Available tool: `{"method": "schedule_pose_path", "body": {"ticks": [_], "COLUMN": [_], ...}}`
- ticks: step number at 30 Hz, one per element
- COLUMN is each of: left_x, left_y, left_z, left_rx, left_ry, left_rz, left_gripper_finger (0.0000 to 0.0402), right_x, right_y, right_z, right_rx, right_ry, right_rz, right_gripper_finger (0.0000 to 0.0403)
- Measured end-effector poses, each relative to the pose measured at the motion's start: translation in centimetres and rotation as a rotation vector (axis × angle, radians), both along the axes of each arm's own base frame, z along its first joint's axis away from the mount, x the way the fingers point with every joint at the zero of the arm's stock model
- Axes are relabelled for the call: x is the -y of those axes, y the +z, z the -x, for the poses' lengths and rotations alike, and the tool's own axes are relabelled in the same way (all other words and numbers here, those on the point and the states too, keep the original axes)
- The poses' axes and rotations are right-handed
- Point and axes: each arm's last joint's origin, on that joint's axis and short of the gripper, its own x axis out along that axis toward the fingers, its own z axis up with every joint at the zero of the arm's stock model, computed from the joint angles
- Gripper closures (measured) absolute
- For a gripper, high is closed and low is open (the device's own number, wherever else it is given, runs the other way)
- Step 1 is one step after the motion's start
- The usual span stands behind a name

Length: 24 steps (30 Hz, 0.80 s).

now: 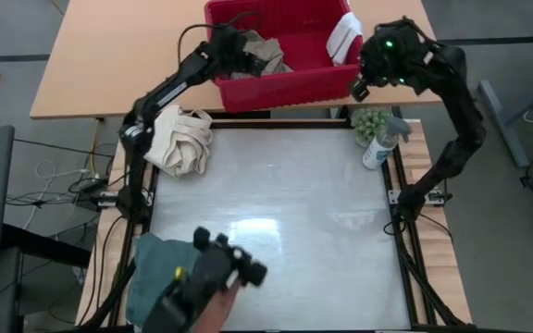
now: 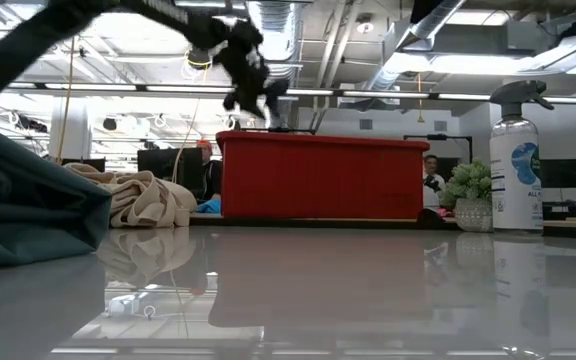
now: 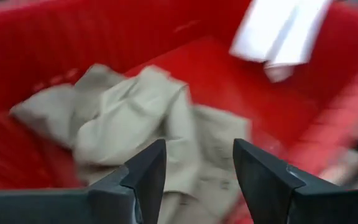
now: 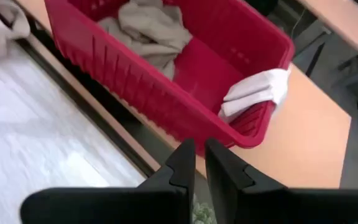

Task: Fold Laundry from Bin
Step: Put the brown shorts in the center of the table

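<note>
Bin (image 1: 280, 88), one trousers (image 1: 265, 53), one towel (image 1: 344, 37)

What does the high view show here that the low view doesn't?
Only the high view shows inside the red bin: the tan khaki trousers under the left gripper, and a white cloth draped on the rim. It also shows the right gripper beside the bin's corner.

Only the low view shows the room behind, with a person past the bin.

Both show the bin, the teal-green garment, the cream canvas bundle, the spray bottle and the small plant.
</note>
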Motion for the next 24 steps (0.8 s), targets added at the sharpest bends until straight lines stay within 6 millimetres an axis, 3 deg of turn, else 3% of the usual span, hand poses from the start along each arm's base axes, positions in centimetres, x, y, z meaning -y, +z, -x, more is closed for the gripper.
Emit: {"method": "schedule_pose_path", "body": {"ticks": [4, 7, 16, 20, 24], "left_x": [-4.0, -5.8, -8.1, -9.2, -9.5], "left_y": [-3.8, -5.8, -6.8, -6.4, -4.3], "left_z": [0.9, 1.9, 6.1, 7.6, 8.5], "left_rx": [-0.022, -0.068, -0.249, -0.298, -0.259], "left_ry": [0.070, 0.108, 0.244, 0.280, 0.312], "left_rz": [0.064, 0.112, 0.109, 0.043, -0.001], "left_gripper_finger": [0.0228, 0.0229, 0.0229, 0.0229, 0.0229], "right_x": [2.4, 4.3, 10.0, 11.8, 12.6], "right_y": [-1.4, -2.6, -6.8, -7.1, -6.4], "right_z": [-1.4, -2.4, -5.1, -4.6, -3.7], "right_rx": [-0.038, -0.070, -0.261, -0.185, -0.110], "right_ry": [-0.014, -0.013, 0.037, 0.051, 0.073], "right_rz": [-0.053, -0.099, -0.163, -0.185, -0.160], "right_gripper_finger": [0.0339, 0.0339, 0.0339, 0.0339, 0.0339]}}
